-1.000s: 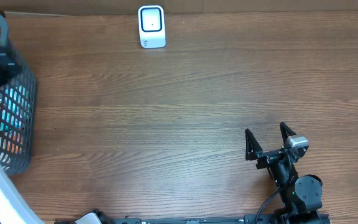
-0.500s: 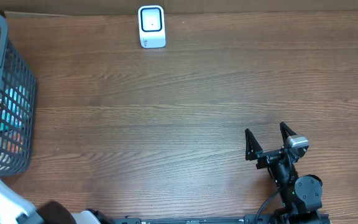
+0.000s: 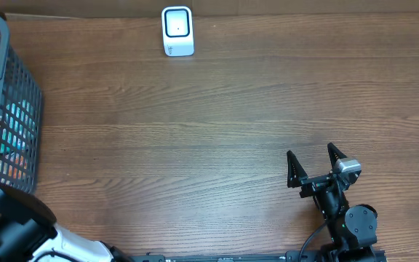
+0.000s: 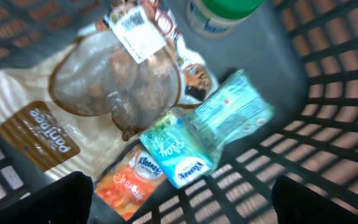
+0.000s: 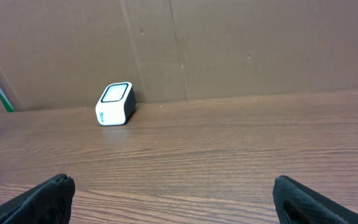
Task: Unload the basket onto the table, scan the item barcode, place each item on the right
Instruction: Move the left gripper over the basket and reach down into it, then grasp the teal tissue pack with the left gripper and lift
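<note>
Basket below splayed left gripper

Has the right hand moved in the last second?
No. Seen from overhead, the right hand sits where it was, same offset below-right of the small white box-shaped barcode scanner.

The right arm sits folded at the near right, wrist low and level. Its right gripper points away from the base, both dark fingers spread wide with nothing between them. The left arm reaches to the far left, its left gripper aimed downward, jaws wide, holding nothing.
</note>
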Tool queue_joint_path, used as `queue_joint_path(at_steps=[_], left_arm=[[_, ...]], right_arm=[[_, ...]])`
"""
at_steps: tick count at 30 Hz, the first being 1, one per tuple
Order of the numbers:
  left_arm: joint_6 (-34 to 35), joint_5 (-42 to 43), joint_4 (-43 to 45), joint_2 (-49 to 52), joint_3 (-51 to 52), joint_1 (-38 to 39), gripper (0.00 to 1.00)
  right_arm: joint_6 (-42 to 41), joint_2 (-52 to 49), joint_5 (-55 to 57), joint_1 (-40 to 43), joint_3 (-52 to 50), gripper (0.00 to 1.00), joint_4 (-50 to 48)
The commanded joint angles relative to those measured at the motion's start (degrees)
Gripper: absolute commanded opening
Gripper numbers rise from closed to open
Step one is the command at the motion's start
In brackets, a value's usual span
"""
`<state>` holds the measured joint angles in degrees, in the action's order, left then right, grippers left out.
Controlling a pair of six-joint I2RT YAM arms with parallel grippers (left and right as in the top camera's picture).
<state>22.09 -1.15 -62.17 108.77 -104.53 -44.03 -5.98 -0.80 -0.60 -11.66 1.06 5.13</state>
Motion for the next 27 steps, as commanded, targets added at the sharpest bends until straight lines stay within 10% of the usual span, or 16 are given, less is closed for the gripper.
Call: queue_joint_path(at_steps=[1,18,27], left_arm=[[-1.4,-0.3,-0.1,4.6,0.4,-0.6,0.92],[-1.8,-0.4,1.0,17.3,0.4,0.0,0.70],[-2.8,-0.8,0.6,17.0,-0.3,-0.1,0.11]], right_arm=[[-0.2,0.5,0.5,0.2,-0.6,1.00,-0.3],[-0.2,0.5,0.5,0.2,-0.6,1.00,-0.3],[-0.2,0.5,0.5,0.2,-0.6,1.00,-0.3]])
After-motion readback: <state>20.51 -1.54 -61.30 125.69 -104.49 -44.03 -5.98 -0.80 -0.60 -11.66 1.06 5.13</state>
